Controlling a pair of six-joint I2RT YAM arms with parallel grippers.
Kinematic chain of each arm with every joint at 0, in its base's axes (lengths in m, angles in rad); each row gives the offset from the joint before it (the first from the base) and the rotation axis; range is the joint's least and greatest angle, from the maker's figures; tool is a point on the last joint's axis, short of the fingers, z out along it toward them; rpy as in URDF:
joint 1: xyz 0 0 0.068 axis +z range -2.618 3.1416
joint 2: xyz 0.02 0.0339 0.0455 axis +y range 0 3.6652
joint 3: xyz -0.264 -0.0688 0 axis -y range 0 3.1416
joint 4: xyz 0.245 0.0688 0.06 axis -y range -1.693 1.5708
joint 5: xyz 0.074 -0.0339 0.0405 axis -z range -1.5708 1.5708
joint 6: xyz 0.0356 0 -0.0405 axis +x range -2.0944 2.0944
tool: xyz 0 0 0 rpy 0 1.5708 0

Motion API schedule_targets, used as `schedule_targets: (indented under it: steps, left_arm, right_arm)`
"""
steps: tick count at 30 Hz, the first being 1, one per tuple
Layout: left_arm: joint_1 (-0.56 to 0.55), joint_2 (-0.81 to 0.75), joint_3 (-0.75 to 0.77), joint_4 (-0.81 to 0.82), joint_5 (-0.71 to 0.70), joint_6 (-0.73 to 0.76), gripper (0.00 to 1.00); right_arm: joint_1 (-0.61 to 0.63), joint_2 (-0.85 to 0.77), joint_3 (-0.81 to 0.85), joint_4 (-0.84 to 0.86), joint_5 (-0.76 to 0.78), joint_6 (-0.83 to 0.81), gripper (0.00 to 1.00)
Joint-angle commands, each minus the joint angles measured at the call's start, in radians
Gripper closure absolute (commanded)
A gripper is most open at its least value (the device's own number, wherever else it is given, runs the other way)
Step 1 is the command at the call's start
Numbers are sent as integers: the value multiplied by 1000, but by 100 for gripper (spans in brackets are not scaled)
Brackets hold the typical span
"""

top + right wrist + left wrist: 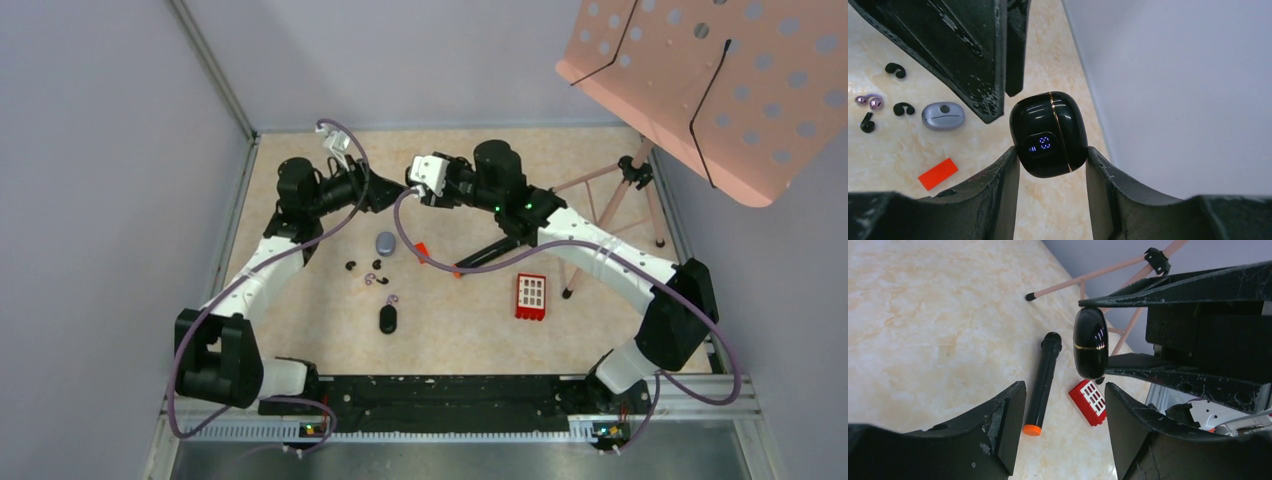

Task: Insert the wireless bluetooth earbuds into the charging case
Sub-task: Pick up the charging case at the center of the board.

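Charging case [1048, 127] clamped between right gripper's [1052, 152] 2 fingers [998, 185] (lid closed).

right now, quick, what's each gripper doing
left gripper: open, holding nothing
right gripper: closed on the black charging case

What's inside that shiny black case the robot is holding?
The black case is closed in the right end effector, so its inside is hidden. Only its gold seam and lit display show.
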Motion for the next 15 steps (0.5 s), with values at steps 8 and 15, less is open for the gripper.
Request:
schedule_targets:
  steps: [8, 15]
  left_arm:
    - [-40, 70, 73, 159, 75, -67, 38]
    - [-49, 114, 110, 202, 98, -88, 48]
  right_arm:
    - [41, -25, 23, 46, 44, -6, 78]
    - [50, -29, 24, 42, 39, -21, 78]
